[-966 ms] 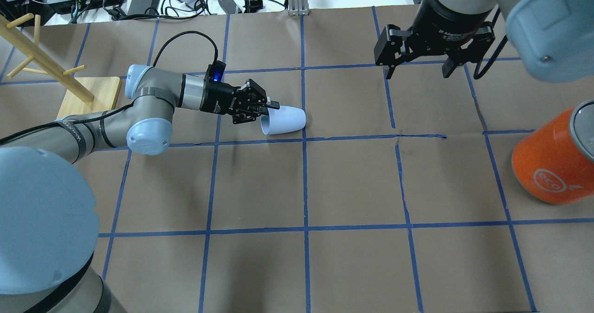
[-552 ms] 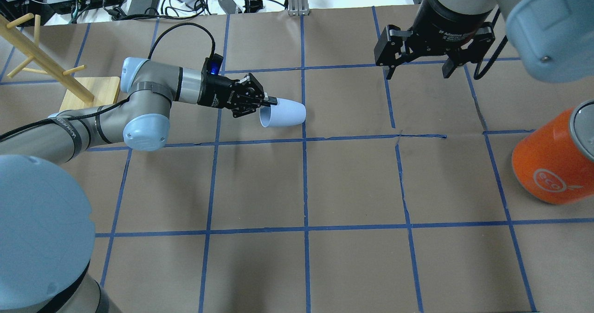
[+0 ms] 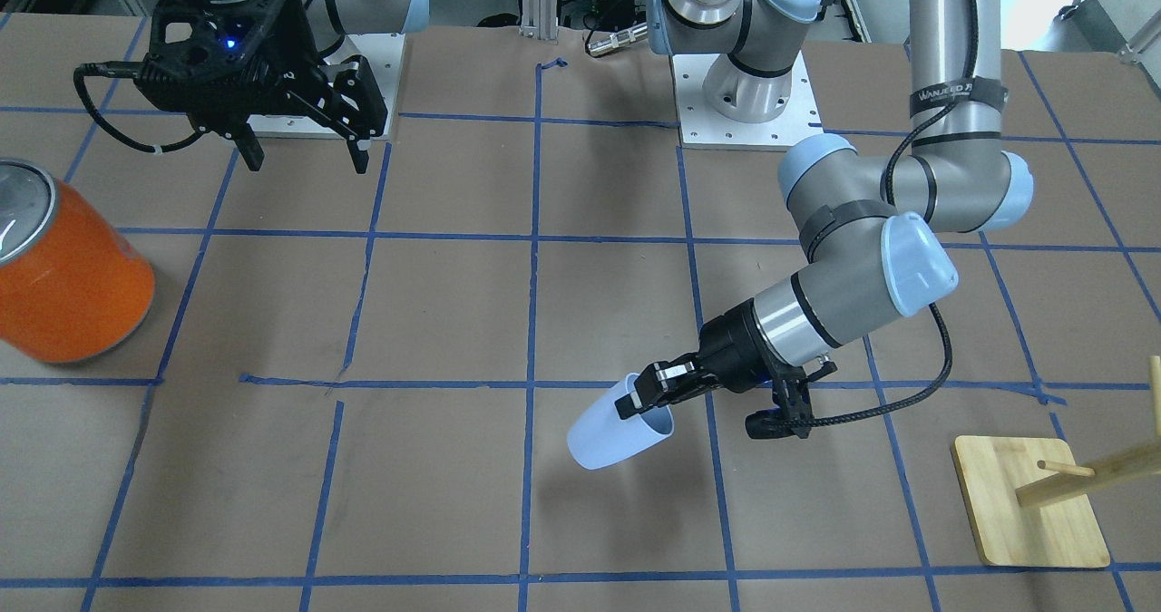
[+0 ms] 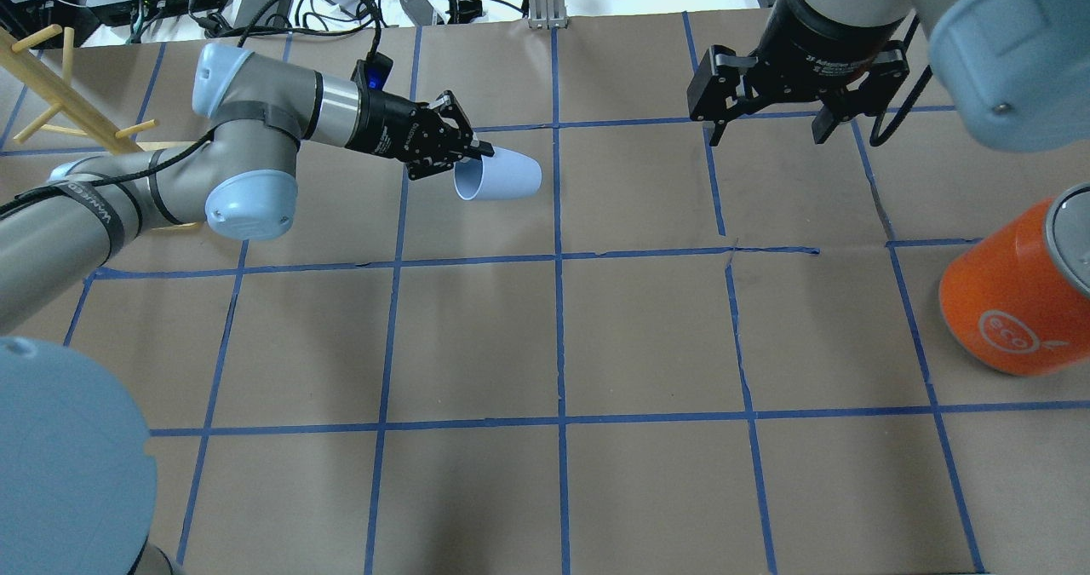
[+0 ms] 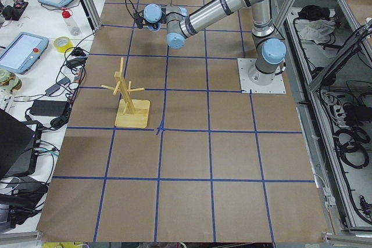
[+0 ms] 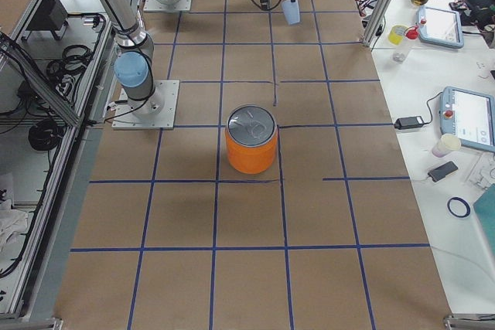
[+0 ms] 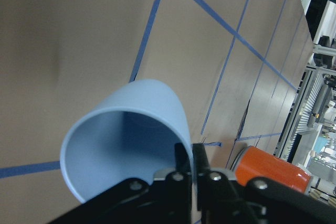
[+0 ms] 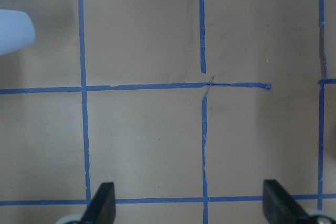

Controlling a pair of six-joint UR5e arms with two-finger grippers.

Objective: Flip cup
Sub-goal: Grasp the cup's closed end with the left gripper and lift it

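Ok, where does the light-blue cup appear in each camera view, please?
Front-facing: the cup is just below centre.
Overhead: the cup is upper left of centre.
Exterior left: I cannot make it out.
Exterior right: the cup is small, at the top edge.
Left wrist: the cup fills the lower left.
Right wrist: pale shape at the upper left edge, probably the cup.
Shared landmark: the orange can, absent only from right wrist.
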